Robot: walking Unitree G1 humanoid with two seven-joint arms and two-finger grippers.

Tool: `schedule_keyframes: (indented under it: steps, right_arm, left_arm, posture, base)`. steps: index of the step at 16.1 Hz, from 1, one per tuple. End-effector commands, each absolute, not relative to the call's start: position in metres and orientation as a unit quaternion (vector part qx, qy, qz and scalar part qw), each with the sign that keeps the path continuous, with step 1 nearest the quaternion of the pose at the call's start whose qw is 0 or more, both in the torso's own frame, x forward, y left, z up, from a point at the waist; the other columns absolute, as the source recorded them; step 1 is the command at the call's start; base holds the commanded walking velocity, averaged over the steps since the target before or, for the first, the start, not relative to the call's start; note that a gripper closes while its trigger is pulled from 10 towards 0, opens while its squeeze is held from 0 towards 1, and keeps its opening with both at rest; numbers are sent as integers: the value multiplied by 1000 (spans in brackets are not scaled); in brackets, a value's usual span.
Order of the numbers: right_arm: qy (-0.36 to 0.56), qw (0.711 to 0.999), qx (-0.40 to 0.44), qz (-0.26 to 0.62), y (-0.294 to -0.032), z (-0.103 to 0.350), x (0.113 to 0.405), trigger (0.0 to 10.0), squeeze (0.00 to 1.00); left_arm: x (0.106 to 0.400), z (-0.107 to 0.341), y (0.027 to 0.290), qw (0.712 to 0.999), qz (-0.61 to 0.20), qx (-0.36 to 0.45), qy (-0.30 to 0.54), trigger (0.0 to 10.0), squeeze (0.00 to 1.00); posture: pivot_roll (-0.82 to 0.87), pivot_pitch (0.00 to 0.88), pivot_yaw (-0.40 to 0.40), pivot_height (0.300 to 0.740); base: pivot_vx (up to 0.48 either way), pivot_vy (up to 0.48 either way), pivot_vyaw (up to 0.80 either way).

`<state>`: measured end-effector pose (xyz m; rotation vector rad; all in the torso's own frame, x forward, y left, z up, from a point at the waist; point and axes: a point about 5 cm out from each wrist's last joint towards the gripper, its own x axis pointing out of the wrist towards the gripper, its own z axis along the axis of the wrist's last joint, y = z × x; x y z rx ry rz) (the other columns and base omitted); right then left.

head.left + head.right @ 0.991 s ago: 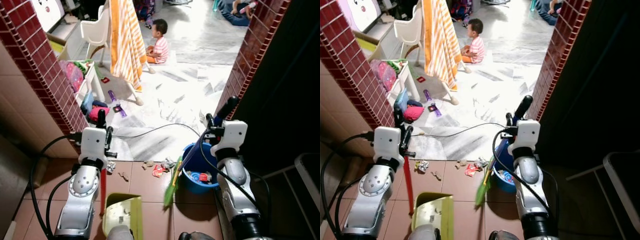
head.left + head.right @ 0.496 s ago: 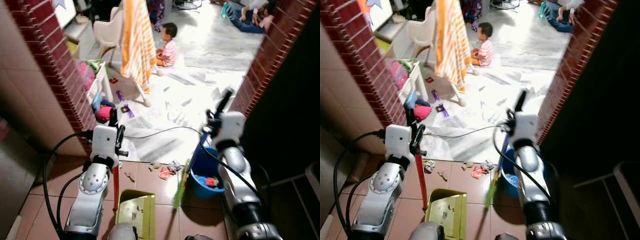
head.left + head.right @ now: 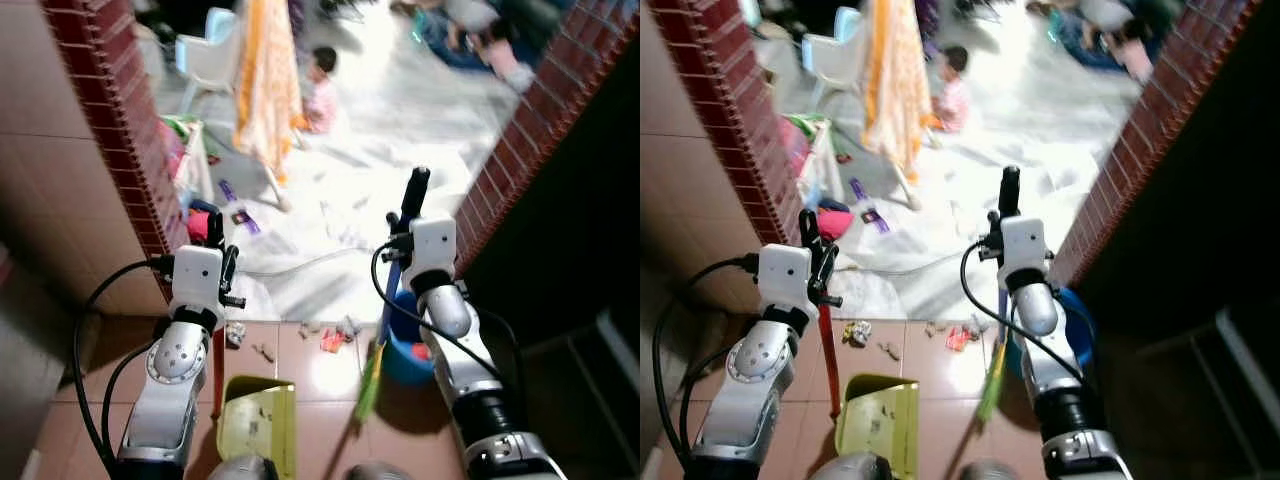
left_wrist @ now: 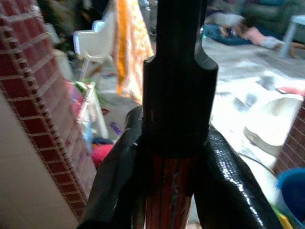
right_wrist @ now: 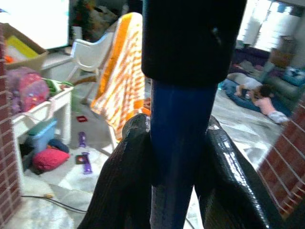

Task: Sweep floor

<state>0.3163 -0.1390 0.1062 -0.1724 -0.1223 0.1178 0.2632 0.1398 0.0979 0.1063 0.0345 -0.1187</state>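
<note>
I am gripping the red handle [image 4: 167,191] of the yellow-green dustpan [image 3: 256,425] in my left claw [image 3: 216,262], the two black fingers [image 4: 119,181] pressed against the shaft on either side, just below its black cap. The handle is standing nearly upright, running down from my claw to the dustpan, which is resting on the brown floor tiles [image 3: 310,370] close in front of me, its scoop holding a few small bits.

My right claw [image 3: 404,222] is clamped on the blue handle [image 5: 178,157] of the broom [image 3: 381,330], fingers [image 5: 124,181] hugging the pole below its black end cap. The pole is slanting down and towards my left, and its green bristles [image 3: 368,385] are touching the tiles just beside the dustpan's right edge. A blue bucket [image 3: 410,355] is sitting behind the pole, near my right forearm.

Scraps of litter [image 3: 330,340] are lying scattered along the line where the brown tiles meet the pale marble floor [image 3: 350,200], just ahead of dustpan and broom. A thin cable [image 3: 300,262] is trailing across the marble. Red brick pillars [image 3: 120,140] are framing the opening on both sides. Further in, an orange striped cloth [image 3: 265,80] is hanging, a white chair [image 3: 205,60] is standing beside it, and a small child [image 3: 320,85] is sitting on the floor.
</note>
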Motion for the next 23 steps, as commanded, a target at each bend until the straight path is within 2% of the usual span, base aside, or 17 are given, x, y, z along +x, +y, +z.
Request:
schedule_keyframes:
  steps: [1,6,10,14,19,23]
  right_arm:
    - [-69,992,-95,45,-143,108,317,10000,0]
    - [-63,990,-128,6,-151,105,318,10000,0]
    - [-53,994,-92,3,-153,101,317,10000,0]
    - [-76,990,-113,22,-145,110,322,10000,0]
    - [-72,990,-116,22,-148,108,321,10000,0]
    - [-85,990,-113,20,-148,115,324,10000,0]
  left_arm:
    - [262,102,135,996,-75,52,8,10000,0]
    - [263,99,126,992,-115,38,17,10000,0]
    - [262,101,134,995,-88,53,-2,10000,0]
    - [270,107,142,996,-55,68,-21,10000,0]
    - [270,111,149,998,-41,32,-37,10000,0]
    - [270,111,144,998,-47,24,-39,10000,0]
  posture:
    - [26,0,-24,740]
    - [24,0,-20,740]
    - [26,0,-23,740]
    - [27,0,-28,740]
    - [22,0,-28,740]
    - [16,0,-31,740]
  base:
    - [0,480,0]
    - [0,480,0]
    - [0,0,0]
    - [0,0,0]
    - [0,0,738]
    - [284,0,0]
